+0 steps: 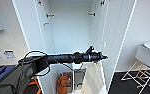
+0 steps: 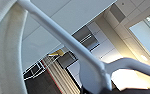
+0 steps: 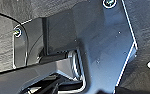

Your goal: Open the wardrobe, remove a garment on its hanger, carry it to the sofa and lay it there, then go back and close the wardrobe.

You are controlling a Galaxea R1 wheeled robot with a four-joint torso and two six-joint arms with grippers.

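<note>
At the open wardrobe (image 1: 73, 27), L arm is reaching across from the picture's left, w/ the left gripper (image 1: 104, 57) sitting just over the top of the garment (image 1: 92, 77). Gripper looks to be pinching the hanger (image 2: 91, 62) near its neck: wrist view is showing the white hanger arm and hook base right up close, w/ ribbed white fabric (image 2: 3, 50) beside it. Fingers themselves aren't clear, so calling it a grip is a judgement, not a sure thing. Right gripper: can't tell its state; its wrist cam is giving robot hardware and dark floor.

Garment is hanging limp below the gripper, at the wardrobe's front, beside the right-hand door (image 1: 118, 37). Can't tell if the hook is resting on a rail or hanging free.

Handling, as a guess: tee is thin, light, floppy, so it'll be swinging and could be sliding off the shoulders if tilted. Hanger is the stiff part and prob smooth plastic; best hold is at the neck under the hook, keeping it level.

Lower down inside, an orange garment (image 1: 63, 83) is sitting. White chair (image 1: 147, 60) is standing well off to the right.
</note>
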